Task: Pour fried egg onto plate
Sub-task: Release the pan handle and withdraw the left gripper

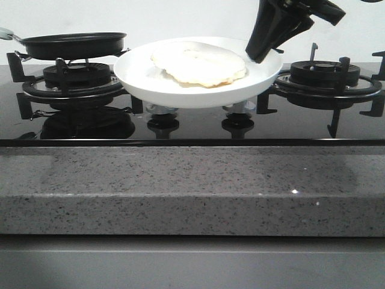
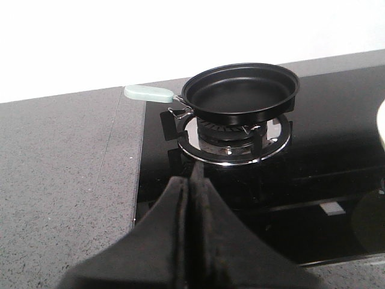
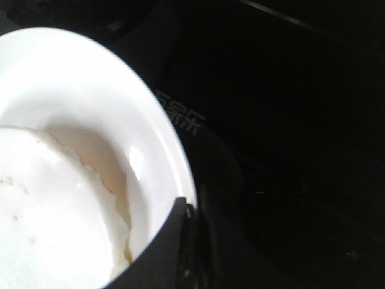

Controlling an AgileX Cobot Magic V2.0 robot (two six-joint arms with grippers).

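The fried egg point(image 1: 198, 65) lies pale side up in the plate point(image 1: 144, 81). The right gripper point(image 1: 260, 55) pinches the plate rim at 3 o'clock, with the egg at 9 o'clock from its fingers. The left gripper point(image 2: 191, 180), fingers pressed together and empty, hangs near the empty frying pan point(image 2: 240, 93).

You had one plate point(image 1: 144, 84), clamped at its rim by the right pincer point(image 1: 260, 55), and one fried egg point(image 1: 198, 65) on it, just beside that pincer. You had one frying pan point(image 1: 72, 45), well away from the right pincer, ahead of the closed left pincer point(image 2: 191, 180). You had two burners: one point(image 1: 66, 78) under the pan, one point(image 1: 325, 75) near the right pincer. Two knobs point(image 1: 163, 123) sat below the plate. Two pincers in all.
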